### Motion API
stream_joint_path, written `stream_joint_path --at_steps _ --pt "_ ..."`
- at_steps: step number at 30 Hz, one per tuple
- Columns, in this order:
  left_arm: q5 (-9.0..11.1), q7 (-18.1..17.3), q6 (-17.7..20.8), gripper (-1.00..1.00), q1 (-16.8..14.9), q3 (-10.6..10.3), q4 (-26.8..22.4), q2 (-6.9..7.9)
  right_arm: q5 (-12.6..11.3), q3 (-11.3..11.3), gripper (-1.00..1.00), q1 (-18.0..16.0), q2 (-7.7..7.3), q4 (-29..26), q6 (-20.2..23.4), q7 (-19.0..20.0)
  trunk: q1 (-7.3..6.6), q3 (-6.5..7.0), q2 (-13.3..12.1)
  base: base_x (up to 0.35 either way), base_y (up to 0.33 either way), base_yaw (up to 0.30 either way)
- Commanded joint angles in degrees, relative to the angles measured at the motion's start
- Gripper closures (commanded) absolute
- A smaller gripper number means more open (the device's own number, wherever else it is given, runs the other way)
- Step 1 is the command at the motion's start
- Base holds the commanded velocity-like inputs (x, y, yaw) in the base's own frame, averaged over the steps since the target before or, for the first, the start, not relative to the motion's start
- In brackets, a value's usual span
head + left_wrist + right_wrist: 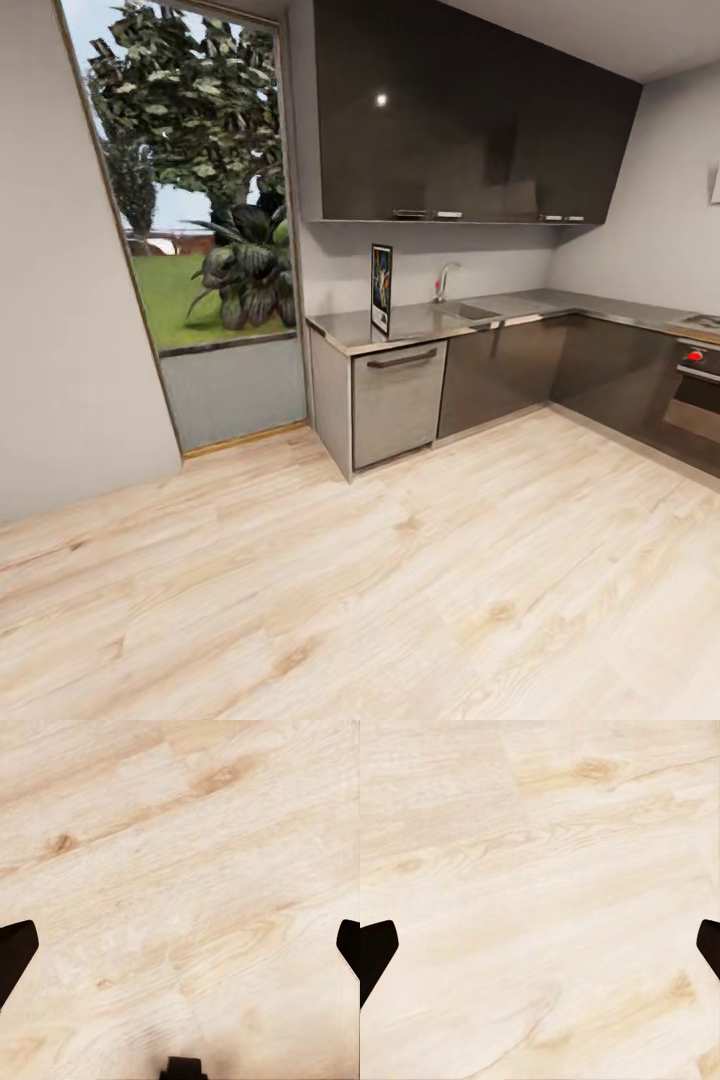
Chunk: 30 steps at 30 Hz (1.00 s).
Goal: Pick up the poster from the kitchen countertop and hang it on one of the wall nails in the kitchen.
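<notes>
Kitchen overview: we see the framed dark-blue poster (381,288) upright on the grey brushed-metal counter (420,322), near the chrome tap (444,280); pale wood plank floor (400,590) under left pincer (180,945) and right pincer (540,945), fingers spread apart.

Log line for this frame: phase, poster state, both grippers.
phase: approach, far from kitchen countertop | poster: upright on countertop's left end, untouched | left gripper: open above wood floor | right gripper: open above floor
</notes>
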State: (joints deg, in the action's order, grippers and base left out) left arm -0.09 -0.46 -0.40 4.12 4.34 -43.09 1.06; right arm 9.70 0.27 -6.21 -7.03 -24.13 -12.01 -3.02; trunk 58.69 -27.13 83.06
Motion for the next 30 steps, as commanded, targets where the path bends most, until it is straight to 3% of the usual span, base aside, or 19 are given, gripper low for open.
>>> stream_joint_path --at_steps 1,30 --pt "-0.04 -0.05 -0.04 -1.0 0.02 0.05 -0.07 -0.01 0.59 0.03 -1.0 -0.03 0.0 0.05 -0.12 -0.32 0.04 -0.05 0.02 0.339 0.0 0.0" --pt "-0.02 -0.06 -0.04 -1.0 0.02 0.05 -0.07 -0.01 0.59 0.08 -1.0 -0.03 0.0 0.05 -0.12 -0.32 0.04 -0.05 0.02 0.339 0.0 0.0"
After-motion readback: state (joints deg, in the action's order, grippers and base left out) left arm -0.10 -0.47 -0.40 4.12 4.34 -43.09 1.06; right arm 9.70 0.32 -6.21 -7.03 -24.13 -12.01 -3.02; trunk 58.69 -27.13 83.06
